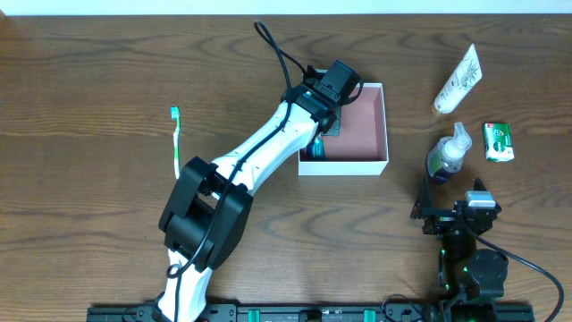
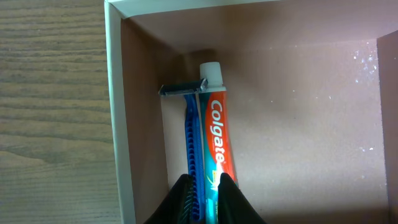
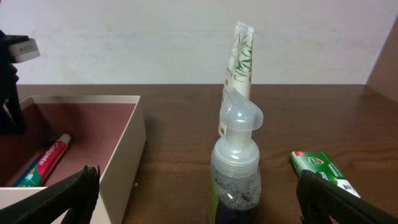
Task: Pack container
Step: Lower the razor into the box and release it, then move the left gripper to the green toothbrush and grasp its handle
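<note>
Container sat mid-table, directly beneath left gripper. Fingers hovered above razor handle and toothpaste tail inside, near one wall; neither gripped. Right gripper gaped wide, well right of container, facing pump bottle.

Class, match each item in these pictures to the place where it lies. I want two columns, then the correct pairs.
Items
1. toothpaste tube
2. toothbrush
3. green pack
4. pump bottle

Places
A. on the table, farthest left
B. on the table, farthest right
C. inside the container
D. just ahead of the right gripper

Pairs: 1-C, 2-A, 3-B, 4-D
</note>
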